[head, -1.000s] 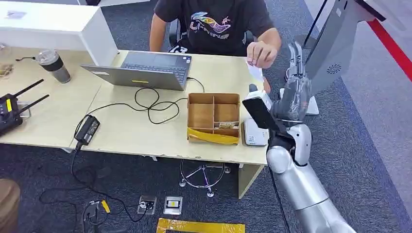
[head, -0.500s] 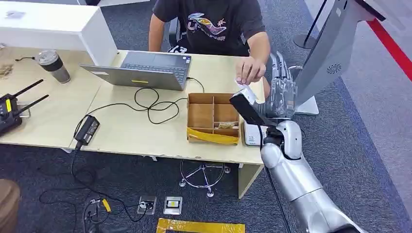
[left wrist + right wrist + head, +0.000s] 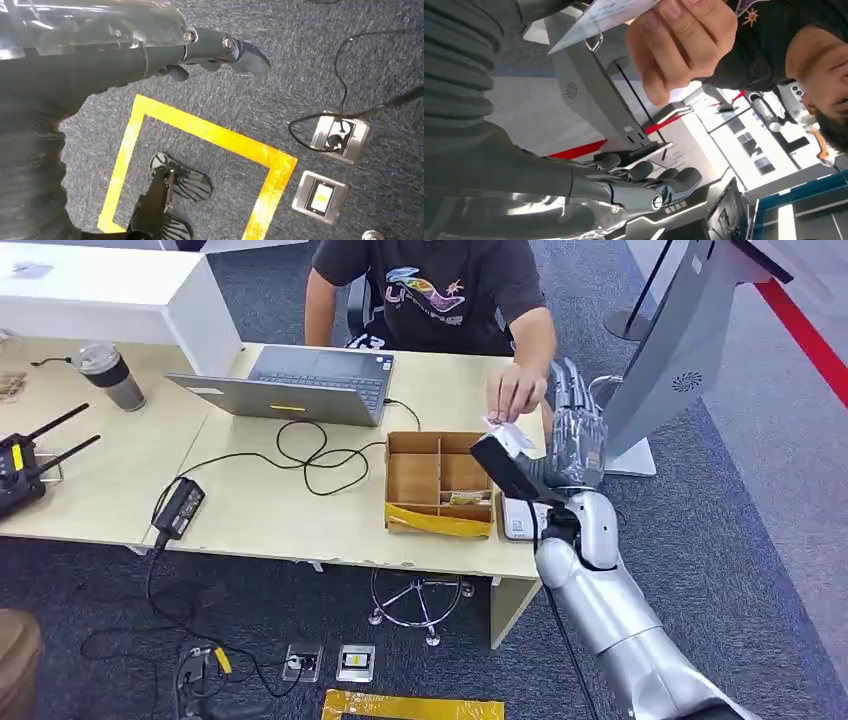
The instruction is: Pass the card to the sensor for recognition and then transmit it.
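A: What is counted, from largest down?

B: One tabletop point(image 3: 300, 510) is seen, with one laptop point(image 3: 300, 385), one cardboard box point(image 3: 440, 480) divided into compartments, one white sensor point(image 3: 518, 518) just right of the box at the near edge, and one card point(image 3: 503, 432). The card is pinched in a person's hand point(image 3: 517, 392) above the box's far right corner, just left of the right robot hand point(image 3: 573, 435).

A: How are the robot hands found?

B: The right robot hand is raised upright, fingers straight and thumb apart, and nothing is gripped. The left robot hand point(image 3: 215, 50) is hung over the floor, fingers loosely extended, and nothing is held.

A: How is the step in hand best done?

B: It is judged that the card is being received. The thumb should be kept apart until the card's edge is laid against the fingers, then a firm pinch should be made on one end, so that the flat face is left free to be lowered onto the sensor.
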